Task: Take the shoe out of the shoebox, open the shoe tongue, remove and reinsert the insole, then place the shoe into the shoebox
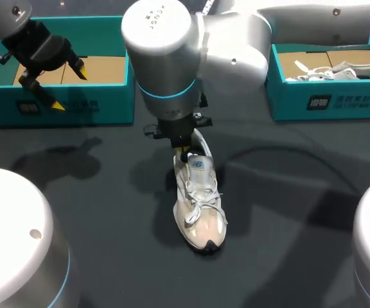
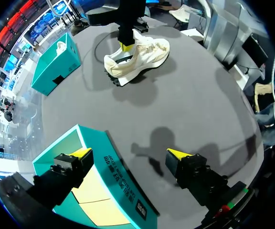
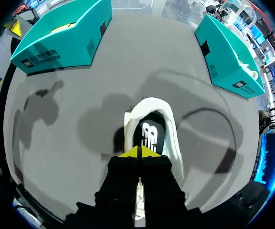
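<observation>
Right claw point(image 3: 140, 151) closed above shoe's point(image 3: 176, 143) logo-marked insole point(image 3: 149, 132).

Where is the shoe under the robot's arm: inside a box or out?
Out. The shoe stands on its sole on the dark table, in front of the left shoebox and the right shoebox, touching neither.

**Soft shoe, dull table**

Your shoe point(image 1: 200, 199) shows pale mesh cloth, cloth laces and a glossy toe cap. The teal shoebox point(image 1: 101, 96) looks like matt cardboard. The table point(image 1: 288, 212) is dull and smooth, and the right arm's shell point(image 1: 172, 38) is satin-smooth.
</observation>
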Motion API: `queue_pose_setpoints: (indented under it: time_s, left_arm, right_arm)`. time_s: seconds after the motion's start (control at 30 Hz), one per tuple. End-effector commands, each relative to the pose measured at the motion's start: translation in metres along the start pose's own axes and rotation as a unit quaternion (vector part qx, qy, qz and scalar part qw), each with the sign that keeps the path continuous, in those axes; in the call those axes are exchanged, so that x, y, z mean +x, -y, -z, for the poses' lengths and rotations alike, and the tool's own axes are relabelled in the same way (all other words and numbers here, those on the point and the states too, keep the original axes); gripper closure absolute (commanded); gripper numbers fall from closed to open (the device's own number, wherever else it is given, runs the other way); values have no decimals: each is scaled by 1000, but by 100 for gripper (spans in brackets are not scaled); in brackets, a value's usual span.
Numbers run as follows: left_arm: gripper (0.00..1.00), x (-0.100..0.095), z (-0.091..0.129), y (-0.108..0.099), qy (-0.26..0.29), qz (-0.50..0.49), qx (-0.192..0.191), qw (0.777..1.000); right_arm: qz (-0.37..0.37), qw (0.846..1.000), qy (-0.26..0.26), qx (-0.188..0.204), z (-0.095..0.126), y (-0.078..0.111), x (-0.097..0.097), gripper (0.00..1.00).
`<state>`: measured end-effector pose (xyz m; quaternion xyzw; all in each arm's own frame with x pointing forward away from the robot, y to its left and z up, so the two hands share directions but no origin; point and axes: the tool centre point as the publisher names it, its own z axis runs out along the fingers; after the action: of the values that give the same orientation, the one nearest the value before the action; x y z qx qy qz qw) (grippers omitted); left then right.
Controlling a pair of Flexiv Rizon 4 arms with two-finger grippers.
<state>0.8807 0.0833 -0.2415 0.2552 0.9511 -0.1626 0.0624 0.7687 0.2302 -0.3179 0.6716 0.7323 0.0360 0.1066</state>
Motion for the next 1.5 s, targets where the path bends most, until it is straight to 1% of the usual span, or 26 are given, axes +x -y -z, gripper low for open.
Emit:
queue_pose_setpoints:
  time_s: [0.03, 0.1, 0.17, 0.2, 0.5, 0.53, 0.6, 0.73, 0.8, 0.87, 1.07, 1.2, 1.3, 1.43, 1.5]
  left_arm:
    - [0, 0, 0, 0, -1, 0, -1, 1000]
    - [0, 0, 0, 0, -1, 0, -1, 1000]
    - [0, 0, 0, 0, -1, 0, -1, 1000]
    - [0, 0, 0, 0, -1, 0, -1, 1000]
    - [0, 0, 0, 0, -1, 0, -1, 1000]
    - [0, 0, 0, 0, -1, 0, -1, 1000]
    - [0, 0, 0, 0, -1, 0, -1, 1000]
    - [0, 0, 0, 0, -1, 0, -1, 1000]
    - [0, 0, 0, 0, -1, 0, -1, 1000]
    - [0, 0, 0, 0, -1, 0, -1, 1000]
    - [0, 0, 0, 0, -1, 0, -1, 1000]
    - [0, 0, 0, 0, -1, 0, -1, 1000]
    - [0, 0, 0, 0, -1, 0, -1, 1000]
    - [0, 0, 0, 0, -1, 0, -1, 1000]
    - [0, 0, 0, 0, -1, 0, -1, 1000]
  right_arm:
    - [2, 1000, 22, 3, -14, 0, -3, 100]
    - [1, 999, 38, 4, -17, 1, -5, 100]
    - [3, 998, 70, 4, -17, 3, -9, 100]
    - [5, 997, 71, -1, -14, 4, -11, 100]
    - [5, 997, 71, -1, -14, 4, -11, 100]
    - [4, 997, 80, 4, -20, 3, -13, 100]
    - [8, 997, 75, -8, -25, 3, -15, 100]
    - [-3, 994, 110, -10, -35, 4, -21, 100]
    - [-3, 994, 110, -14, -39, 4, -23, 100]
    - [-5, 991, 132, -9, -43, 4, -25, 100]
    - [-7, 986, 164, -19, -55, 7, -28, 100]
    - [-12, 985, 169, -15, -68, 10, -30, 100]
    - [-16, 987, 162, -10, -77, 12, -32, 100]
    - [-20, 990, 138, -14, -80, 15, -32, 100]
    - [-20, 991, 133, -15, -77, 16, -33, 100]
